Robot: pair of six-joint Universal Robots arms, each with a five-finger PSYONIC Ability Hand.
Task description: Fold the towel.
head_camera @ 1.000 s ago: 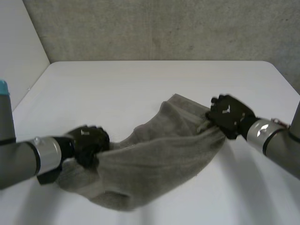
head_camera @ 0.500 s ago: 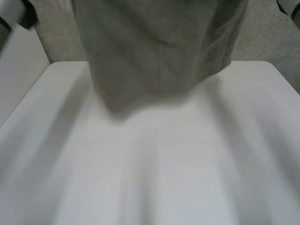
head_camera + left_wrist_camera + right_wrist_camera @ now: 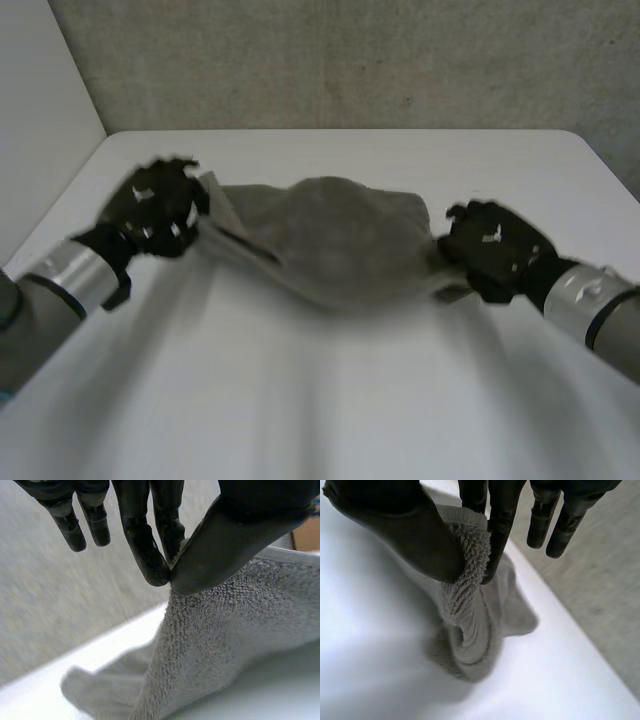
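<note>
A grey terry towel [image 3: 330, 240] hangs stretched between two robot hands over the far half of a white table [image 3: 330, 420], its middle bulging in a soft hump toward 12 o'clock. Whether that hump rests on the surface or floats just above it cannot be told. The left hand [image 3: 155, 208], at about 10 o'clock, pinches one end of the cloth between its thumb and a single fingertip, as its wrist view shows, with the other fingers [image 3: 70, 527] straight and clear of the fabric. The right hand [image 3: 493, 250], near 3 o'clock, clamps a bunched roll of hem between thumb and finger in the same way, the towel trailing off its fingertips in a crumpled rope down to the table. The weak point appears to be the grips: each holds only a small bite of thick pile at the very tips, and a sharp pull or a snap of the cloth could drag an end free and drop the towel in a heap. The hands also sit unevenly, the left farther up the table than the right, so the towel risks landing askew. The gathered hem at the right hand would likely lay down creased rather than flat, spoiling any fold made over it.
</note>
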